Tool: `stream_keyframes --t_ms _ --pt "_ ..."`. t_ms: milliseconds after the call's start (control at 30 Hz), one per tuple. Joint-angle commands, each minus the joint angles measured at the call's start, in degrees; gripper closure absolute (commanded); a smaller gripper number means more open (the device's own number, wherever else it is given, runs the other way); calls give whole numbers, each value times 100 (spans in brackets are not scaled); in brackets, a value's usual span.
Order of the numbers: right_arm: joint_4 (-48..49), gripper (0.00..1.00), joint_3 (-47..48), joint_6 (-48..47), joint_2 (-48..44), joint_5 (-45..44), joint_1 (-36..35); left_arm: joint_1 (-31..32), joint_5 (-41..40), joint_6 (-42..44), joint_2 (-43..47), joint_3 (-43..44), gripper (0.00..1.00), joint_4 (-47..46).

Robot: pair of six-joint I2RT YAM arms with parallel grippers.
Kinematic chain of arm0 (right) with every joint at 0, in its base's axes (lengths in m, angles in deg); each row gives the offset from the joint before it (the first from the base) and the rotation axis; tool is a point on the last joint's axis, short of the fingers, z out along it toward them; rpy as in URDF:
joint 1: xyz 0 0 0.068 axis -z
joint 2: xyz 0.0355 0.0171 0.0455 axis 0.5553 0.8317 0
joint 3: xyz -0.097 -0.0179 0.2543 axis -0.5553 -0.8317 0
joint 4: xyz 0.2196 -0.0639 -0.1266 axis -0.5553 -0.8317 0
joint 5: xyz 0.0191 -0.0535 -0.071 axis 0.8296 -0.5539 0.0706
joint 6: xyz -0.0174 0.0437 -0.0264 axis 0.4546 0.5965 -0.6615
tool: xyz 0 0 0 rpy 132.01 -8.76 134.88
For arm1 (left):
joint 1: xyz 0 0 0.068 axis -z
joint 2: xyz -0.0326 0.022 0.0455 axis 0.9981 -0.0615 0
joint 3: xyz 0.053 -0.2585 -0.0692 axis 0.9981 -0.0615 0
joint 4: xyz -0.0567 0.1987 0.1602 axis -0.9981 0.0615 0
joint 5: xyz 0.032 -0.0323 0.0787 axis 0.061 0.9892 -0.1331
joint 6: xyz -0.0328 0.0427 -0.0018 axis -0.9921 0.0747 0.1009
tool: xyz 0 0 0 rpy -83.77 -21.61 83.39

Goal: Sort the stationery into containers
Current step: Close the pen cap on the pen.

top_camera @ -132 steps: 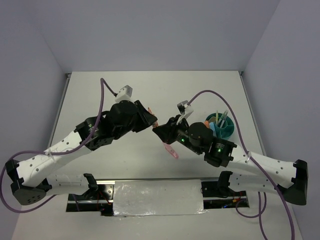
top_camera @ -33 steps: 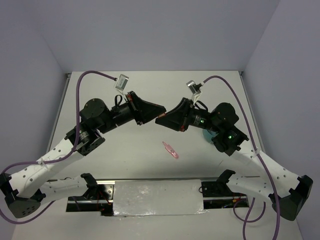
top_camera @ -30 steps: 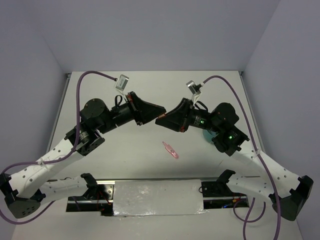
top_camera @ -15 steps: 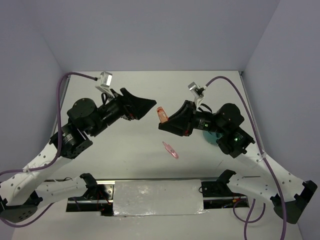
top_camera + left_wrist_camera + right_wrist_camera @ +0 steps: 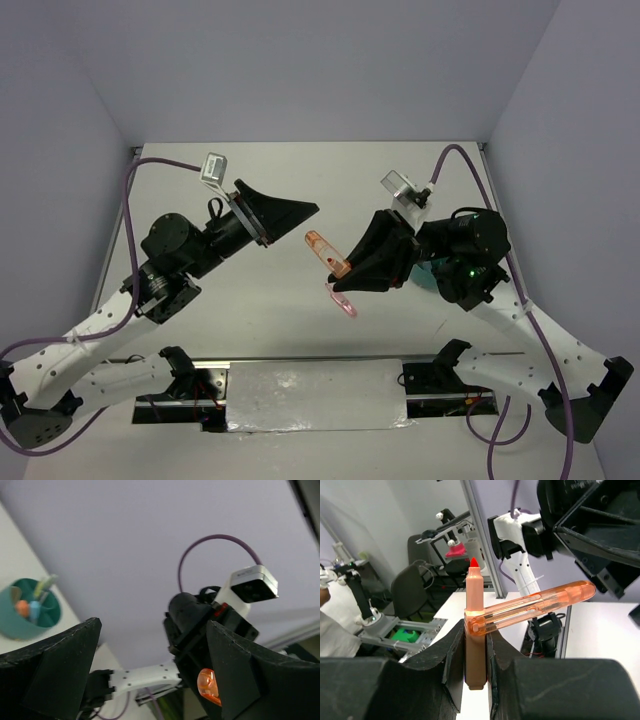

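My right gripper [image 5: 347, 277] is shut on an orange highlighter [image 5: 327, 254] and holds it up in the air over the middle of the table. In the right wrist view the gripper [image 5: 475, 637] clamps the highlighter's barrel [image 5: 475, 655], red tip up, with its clear orange cap [image 5: 535, 604] sticking out sideways. My left gripper [image 5: 300, 210] is raised and open, apart from the highlighter, with nothing between its fingers [image 5: 60, 670]. The teal cup [image 5: 27, 612] holds several items; in the top view only a sliver of the cup [image 5: 425, 274] shows behind my right arm. A pink item [image 5: 342, 300] lies on the table.
The white table [image 5: 250, 300] is walled at the back and on both sides. A metal rail and a white plate [image 5: 315, 395] run along the near edge between the arm bases. Purple cables loop above both wrists.
My left gripper has opened, let go of the highlighter and moved up. My right gripper keeps the highlighter and has swung it up and nearer, tilting it.
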Motion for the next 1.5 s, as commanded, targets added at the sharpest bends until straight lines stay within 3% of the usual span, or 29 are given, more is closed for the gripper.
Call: stream_keyframes --t_ms 0,133,200,233,333,733,833,933,1033,1333,1467 --pt "94 100 424 -303 79 315 10 -2 615 -936 -120 -200 1 -1554" --pt "-250 100 617 -647 123 245 18 6 905 -1297 -261 -253 2 -2014" --pt "-512 100 696 -892 158 140 27 -2 1063 -1420 -323 -270 14 -2241" --pt "-619 100 784 -998 184 113 27 -2 1090 -1455 -332 -305 25 -2321" --pt "-927 100 855 -1253 255 60 53 6 1047 -1316 -271 -253 40 -2200" --pt "-1428 100 521 -1684 246 -282 106 -2 1142 -1191 -182 -121 37 -2014" --pt "-1656 100 512 -1895 255 -388 124 -2 1222 -1218 -253 -86 45 -2172" --pt "-1815 100 390 -2018 273 -484 185 6 1257 -1087 -270 54 70 -1980" --pt "-1719 100 179 -1905 246 -485 194 6 1178 -780 -253 282 87 -1532" --pt "-2606 100 55 -1852 149 -1231 203 -2 888 275 -244 1056 100 -521" --pt "-2904 100 169 -1317 185 -1574 194 6 1028 636 -200 1110 100 -678"
